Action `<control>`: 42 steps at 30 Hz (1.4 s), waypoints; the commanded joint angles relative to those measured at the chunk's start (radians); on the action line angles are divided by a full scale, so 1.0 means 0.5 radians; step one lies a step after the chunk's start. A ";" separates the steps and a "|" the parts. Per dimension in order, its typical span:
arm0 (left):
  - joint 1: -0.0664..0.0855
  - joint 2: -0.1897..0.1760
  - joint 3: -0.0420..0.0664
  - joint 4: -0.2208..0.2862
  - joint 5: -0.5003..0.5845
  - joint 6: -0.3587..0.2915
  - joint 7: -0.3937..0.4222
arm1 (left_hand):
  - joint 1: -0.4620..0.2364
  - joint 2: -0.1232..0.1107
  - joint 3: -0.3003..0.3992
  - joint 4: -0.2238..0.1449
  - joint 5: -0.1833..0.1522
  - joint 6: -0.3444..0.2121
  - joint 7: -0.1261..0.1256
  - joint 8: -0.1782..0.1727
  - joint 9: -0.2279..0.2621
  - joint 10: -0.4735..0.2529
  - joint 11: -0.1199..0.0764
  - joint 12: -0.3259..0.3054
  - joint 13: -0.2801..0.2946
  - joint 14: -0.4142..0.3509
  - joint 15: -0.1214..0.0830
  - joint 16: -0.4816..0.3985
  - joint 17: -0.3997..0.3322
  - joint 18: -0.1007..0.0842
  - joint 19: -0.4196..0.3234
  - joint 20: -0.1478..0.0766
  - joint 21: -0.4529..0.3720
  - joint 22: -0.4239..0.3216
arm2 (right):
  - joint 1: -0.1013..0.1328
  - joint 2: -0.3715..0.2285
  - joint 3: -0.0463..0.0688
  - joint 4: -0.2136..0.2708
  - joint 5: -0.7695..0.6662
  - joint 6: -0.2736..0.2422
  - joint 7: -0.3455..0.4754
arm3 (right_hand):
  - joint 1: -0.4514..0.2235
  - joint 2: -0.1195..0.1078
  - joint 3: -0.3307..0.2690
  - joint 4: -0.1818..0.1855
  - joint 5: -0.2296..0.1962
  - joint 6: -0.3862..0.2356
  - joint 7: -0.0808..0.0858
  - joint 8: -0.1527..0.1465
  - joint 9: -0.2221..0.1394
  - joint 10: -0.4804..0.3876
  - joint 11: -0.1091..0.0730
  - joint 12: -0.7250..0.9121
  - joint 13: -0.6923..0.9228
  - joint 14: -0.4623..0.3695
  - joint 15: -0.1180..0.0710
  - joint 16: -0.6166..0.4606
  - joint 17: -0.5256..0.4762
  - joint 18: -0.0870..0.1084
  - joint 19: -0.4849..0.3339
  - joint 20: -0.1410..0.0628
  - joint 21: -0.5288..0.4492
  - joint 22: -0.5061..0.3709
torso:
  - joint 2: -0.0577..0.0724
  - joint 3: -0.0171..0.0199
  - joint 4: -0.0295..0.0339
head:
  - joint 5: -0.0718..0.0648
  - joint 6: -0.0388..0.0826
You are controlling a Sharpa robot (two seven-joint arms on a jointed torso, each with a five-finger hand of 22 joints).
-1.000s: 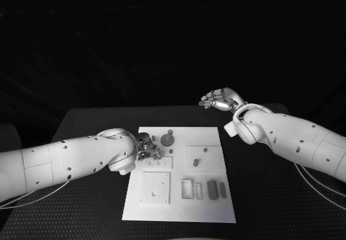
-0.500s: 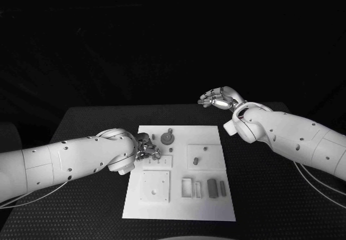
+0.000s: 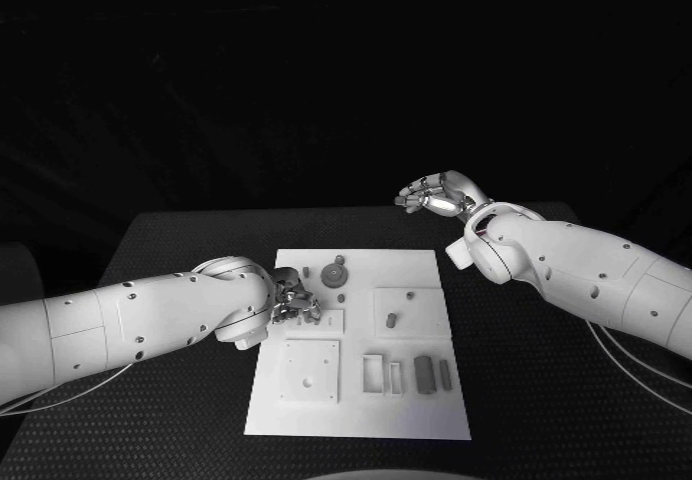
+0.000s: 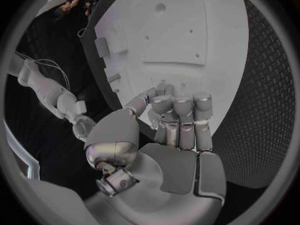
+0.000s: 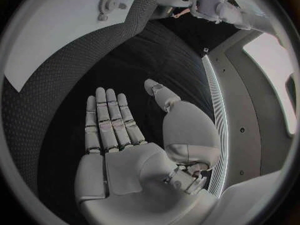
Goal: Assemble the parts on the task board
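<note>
The white task board (image 3: 361, 400) lies in the middle of the table. On its far part I see a grey gear (image 3: 335, 276), a small peg (image 3: 307, 271) and a short grey part (image 3: 391, 321) in a square block. My left hand (image 3: 296, 300) hovers low over the board's left side, just in front of the peg. In the left wrist view its fingers (image 4: 181, 117) lie close together with the thumb tip beside them, and anything between them is hidden. My right hand (image 3: 437, 195) hangs beyond the board's far right corner, fingers (image 5: 106, 117) loosely curled and close together, holding nothing.
A square white plate (image 3: 310, 372) and several dark upright pieces (image 3: 424, 374) stand on the board's near half. In the right wrist view the board (image 5: 56, 35) and its gear (image 5: 107, 1) are seen past the black table surface (image 3: 548, 400).
My right hand has stayed still. The left hand has stayed almost still over the board's left side.
</note>
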 commanded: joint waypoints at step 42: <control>-0.027 0.064 0.001 -0.023 -0.171 0.192 -0.020 | -0.013 0.011 0.012 0.025 -0.002 0.263 -0.163 0.036 0.030 -0.006 -0.051 -0.001 -0.015 0.102 -0.125 0.023 -0.016 0.023 -0.037 -0.246 0.042 -0.030 | 0.000 0.005 0.001 0.006 0.007 0.057 0.012 | 0.011 0.004 -0.010 0.014 0.015 -0.018 0.016 0.009 -0.011 0.017 0.010 -0.048 -0.025 -0.016 0.027 -0.027 -0.023 -0.054 -0.038 0.003 -0.034 0.021 | 0.001 0.0011 -0.002 | -0.001 -0.014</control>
